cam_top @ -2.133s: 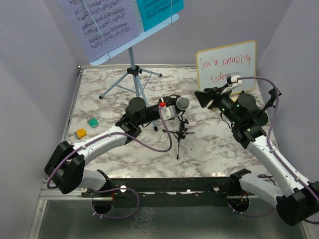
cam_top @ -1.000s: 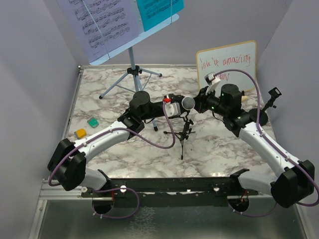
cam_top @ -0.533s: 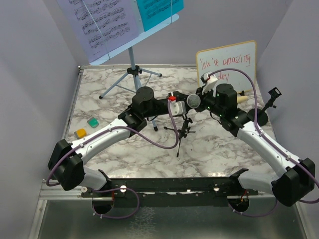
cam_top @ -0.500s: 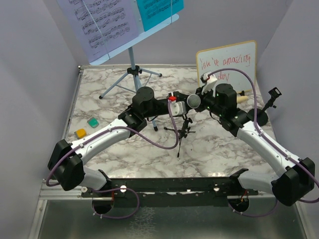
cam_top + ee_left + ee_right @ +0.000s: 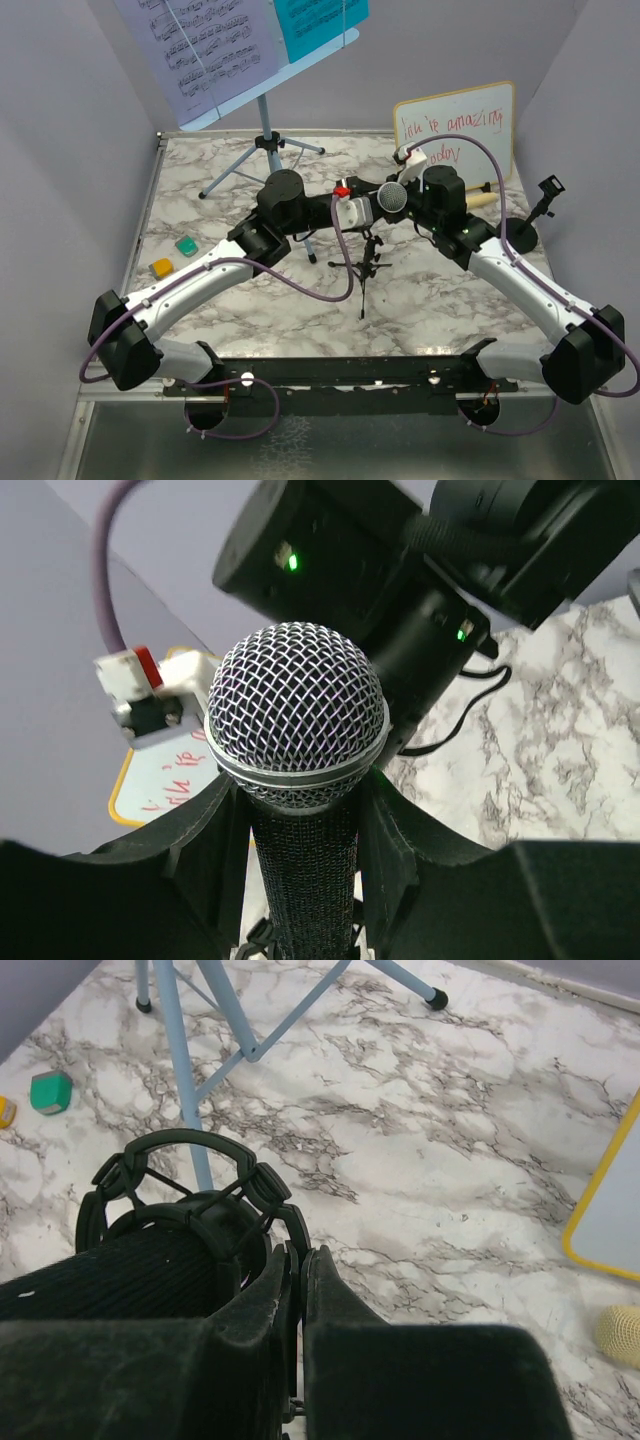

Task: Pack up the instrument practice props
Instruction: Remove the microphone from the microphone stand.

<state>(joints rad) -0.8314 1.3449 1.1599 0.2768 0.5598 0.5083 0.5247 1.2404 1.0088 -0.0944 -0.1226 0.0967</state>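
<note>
Sitting at the left edge of the marble table (image 5: 200,310) are an orange block (image 5: 161,267) and a green block (image 5: 185,245), near each other but apart; behind them stands the light-blue music rack (image 5: 268,120) on its tripod legs, upright at the back, with the printed music sheet (image 5: 200,45) resting on its left part and the cyan sheet (image 5: 320,20) just beside it on the right; at the table's middle the left gripper (image 5: 370,205) reaches in from the left, and in the left wrist view its fingers (image 5: 205,850) stand part-way open, clamped on either side of the body of the black studio microphone (image 5: 297,715), just below the mesh head; the small tripod (image 5: 365,265) hangs under the microphone, and whether its feet touch the marble cannot be told; the right gripper (image 5: 410,203) meets the microphone from the right, its fingers (image 5: 325,1295) pressed fully together with their tips against the black shock-mount ring (image 5: 185,1200); whether they pinch any of it cannot be told; behind it the whiteboard (image 5: 455,130) with red writing leans against the back wall; at the far right lies the cream handheld microphone (image 5: 483,198), with the black round-base pole (image 5: 545,195) beside it.
</note>
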